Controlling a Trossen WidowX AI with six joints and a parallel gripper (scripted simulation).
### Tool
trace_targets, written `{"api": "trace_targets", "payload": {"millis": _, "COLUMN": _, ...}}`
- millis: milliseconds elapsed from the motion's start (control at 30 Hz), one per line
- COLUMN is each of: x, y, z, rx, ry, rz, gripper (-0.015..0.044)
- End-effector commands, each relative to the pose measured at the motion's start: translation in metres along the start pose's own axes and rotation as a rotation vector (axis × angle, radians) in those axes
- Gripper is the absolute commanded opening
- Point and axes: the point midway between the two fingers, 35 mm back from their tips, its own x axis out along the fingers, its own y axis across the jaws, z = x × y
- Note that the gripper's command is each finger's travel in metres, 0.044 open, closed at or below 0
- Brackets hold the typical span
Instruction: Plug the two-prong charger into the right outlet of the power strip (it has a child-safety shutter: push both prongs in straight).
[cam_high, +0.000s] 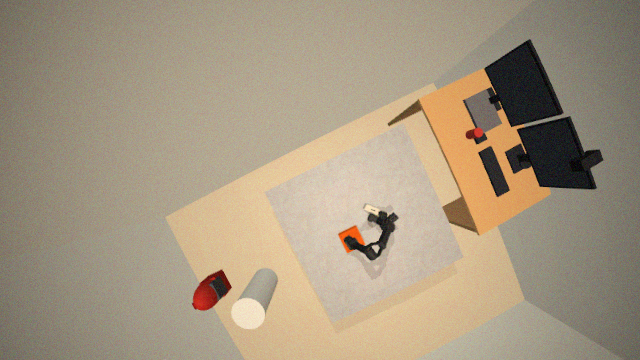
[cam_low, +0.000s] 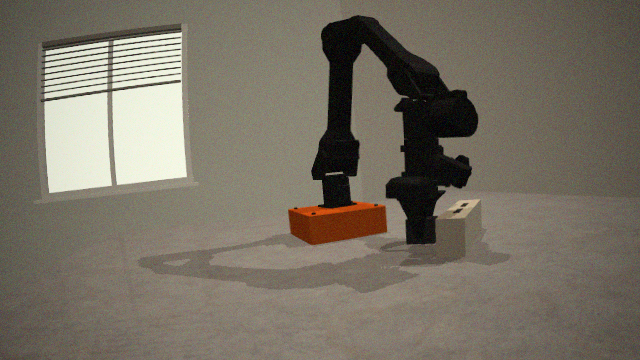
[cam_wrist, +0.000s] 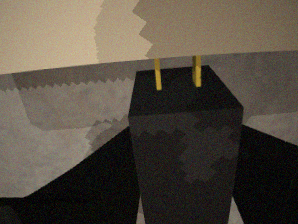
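Note:
The charger (cam_wrist: 186, 155) is a dark block with two gold prongs. My gripper (cam_high: 373, 218) (cam_low: 421, 234) (cam_wrist: 177, 130) is shut on it, low beside the power strip. The cream power strip (cam_high: 368, 206) (cam_low: 450, 237) (cam_wrist: 50, 35) stands upright as a block, with two small dark marks on its top in the exterior view. In the wrist view the prongs point at the strip, and their far ends are hidden at its edge. A narrow gap remains between the charger's body and the strip. I cannot tell whether the tips are in an outlet.
The arm's base stands on an orange box (cam_high: 356, 232) (cam_low: 345, 225) beside the strip. The grey mat (cam_high: 320, 200) lies under both. A desk (cam_high: 452, 145) with monitors is beyond the mat, and a white-topped cylinder (cam_high: 260, 290) and a red object (cam_high: 205, 295) stand on the other side.

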Motion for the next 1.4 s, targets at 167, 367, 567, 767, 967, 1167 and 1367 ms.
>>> {"api": "trace_targets", "payload": {"millis": 167, "x": -0.0013, "y": -0.001, "z": 0.0, "rx": 0.007, "ry": -0.002, "rz": -0.003, "gripper": 0.0}}
{"api": "trace_targets", "payload": {"millis": 367, "x": -0.0013, "y": -0.001, "z": 0.0006, "rx": 0.007, "ry": -0.002, "rz": -0.003, "gripper": 0.0}}
{"api": "trace_targets", "payload": {"millis": 567, "x": -0.0013, "y": -0.0008, "z": 0.0026, "rx": 0.007, "ry": -0.002, "rz": -0.003, "gripper": 0.0}}
{"api": "trace_targets", "payload": {"millis": 767, "x": -0.0015, "y": -0.0009, "z": 0.004, "rx": 0.007, "ry": -0.002, "rz": -0.003, "gripper": 0.0}}
{"api": "trace_targets", "payload": {"millis": 967, "x": -0.0018, "y": -0.001, "z": 0.0053, "rx": 0.007, "ry": -0.002, "rz": -0.003, "gripper": 0.0}}
{"api": "trace_targets", "payload": {"millis": 1167, "x": -0.0018, "y": -0.0012, "z": 0.0066, "rx": 0.007, "ry": -0.002, "rz": -0.003, "gripper": 0.0}}
{"api": "trace_targets", "payload": {"millis": 1367, "x": -0.0018, "y": -0.0012, "z": 0.0079, "rx": 0.007, "ry": -0.002, "rz": -0.003, "gripper": 0.0}}
